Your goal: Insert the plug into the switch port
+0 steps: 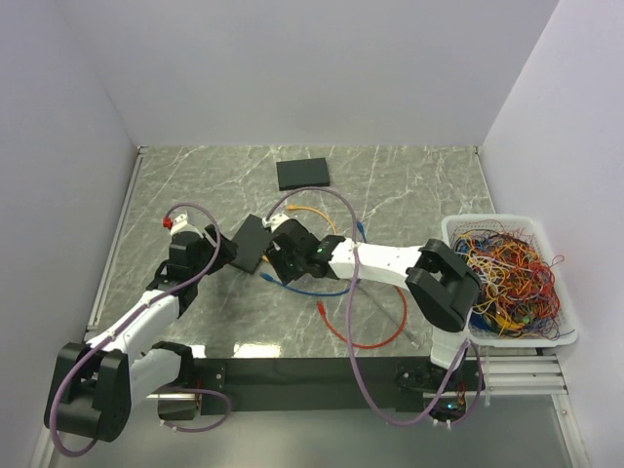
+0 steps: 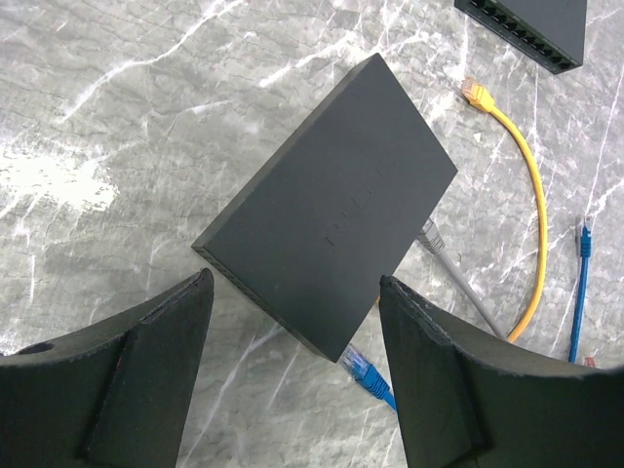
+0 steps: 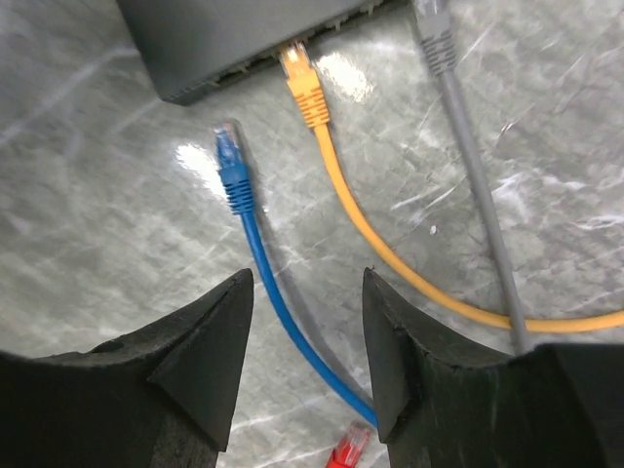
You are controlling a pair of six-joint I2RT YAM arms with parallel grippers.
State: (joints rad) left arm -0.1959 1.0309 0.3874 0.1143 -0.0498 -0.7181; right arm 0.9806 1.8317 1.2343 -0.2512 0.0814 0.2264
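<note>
The black switch lies flat at mid-table, its port row facing the right gripper. A blue plug rests on the marble just short of that row; it also shows at the switch's corner. My right gripper hangs open low over the blue cable, which runs between the fingers untouched. A yellow plug has its tip at a port, and whether it is seated I cannot tell. My left gripper is open, its fingers straddling the switch's near corner without touching.
A grey plug lies at the switch's port side, and a red plug is near the right fingers. A second black switch sits farther back. A white basket full of tangled cables stands at the right.
</note>
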